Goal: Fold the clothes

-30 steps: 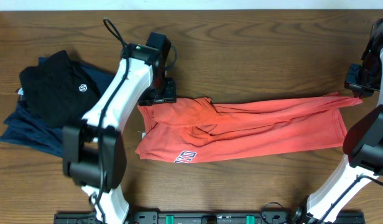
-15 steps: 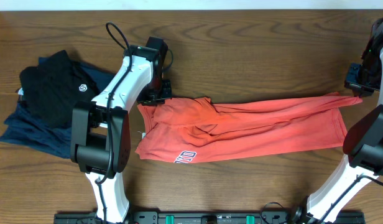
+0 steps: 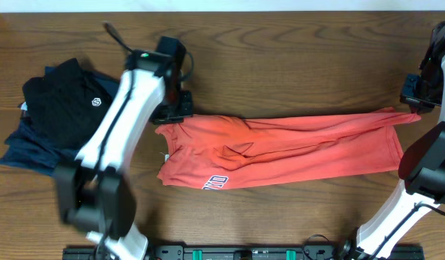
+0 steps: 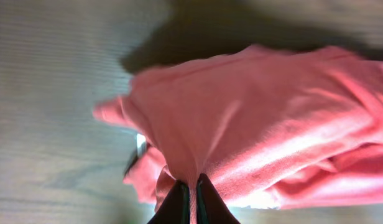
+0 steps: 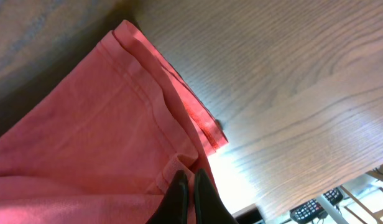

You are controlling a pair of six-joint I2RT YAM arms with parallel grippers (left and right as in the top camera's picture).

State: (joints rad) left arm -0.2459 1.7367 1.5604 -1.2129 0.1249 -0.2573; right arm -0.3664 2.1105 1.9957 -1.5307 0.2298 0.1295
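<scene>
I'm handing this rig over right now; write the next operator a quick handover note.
The left gripper is shut on the red T-shirt at its far-left corner; the right gripper is shut on the far-right corner. The shirt lies as a long band across the table between them, lettering at the near-left edge. The black garment and navy garment are piled at the left, apart from it. Done: it looks folded lengthwise. Left: probably folding the band crosswise and releasing.

The T-shirt (image 3: 280,148) stretches across the table (image 3: 280,58), stacked garments (image 3: 56,115) left.
</scene>
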